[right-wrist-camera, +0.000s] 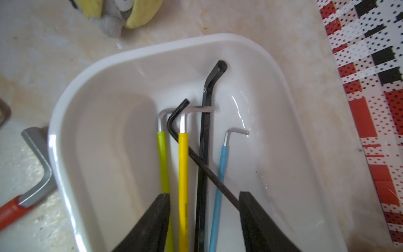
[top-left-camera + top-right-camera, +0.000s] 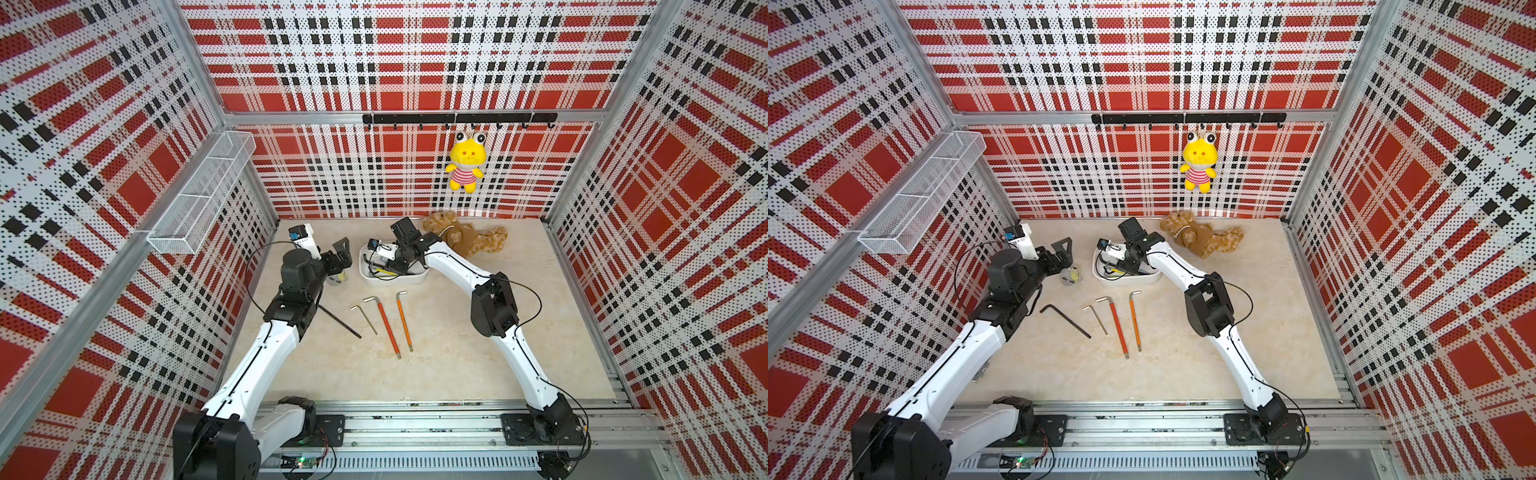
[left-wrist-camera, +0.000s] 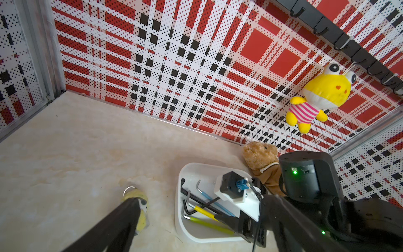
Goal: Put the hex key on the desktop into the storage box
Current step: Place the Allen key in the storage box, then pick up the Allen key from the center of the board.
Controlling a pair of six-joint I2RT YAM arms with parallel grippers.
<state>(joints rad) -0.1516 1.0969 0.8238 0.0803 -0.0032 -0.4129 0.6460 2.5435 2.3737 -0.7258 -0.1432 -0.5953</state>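
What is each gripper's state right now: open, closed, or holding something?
Left gripper: open, holding nothing.
Right gripper: open over the storage box, gripping nothing.

Twin overhead views, both wrist cameras toward storage box (image 1: 104, 152)

Got the storage box (image 2: 409, 281) parked mid-back on the desktop (image 2: 457, 357), with the boxed hex keys (image 1: 183, 165) lying side by side in it and a crossing hex key (image 1: 209, 171) slung diagonally over several of them. Just left of the box: plush keychain (image 2: 1072, 275). In front of the box, close but not touching, a row running left to right: leftmost hex key (image 2: 1069, 320), second hex key (image 2: 1099, 321), third hex key (image 2: 1118, 328), rightmost hex key (image 2: 1135, 324). Behind and right of the box, near the back wall (image 2: 374, 174): plush bear (image 2: 473, 241). Straight above the bear, plush frog (image 2: 466, 166) hanging off the hook rail (image 2: 415, 118). Way up on the left wall (image 2: 104, 208): wire basket (image 2: 203, 195).
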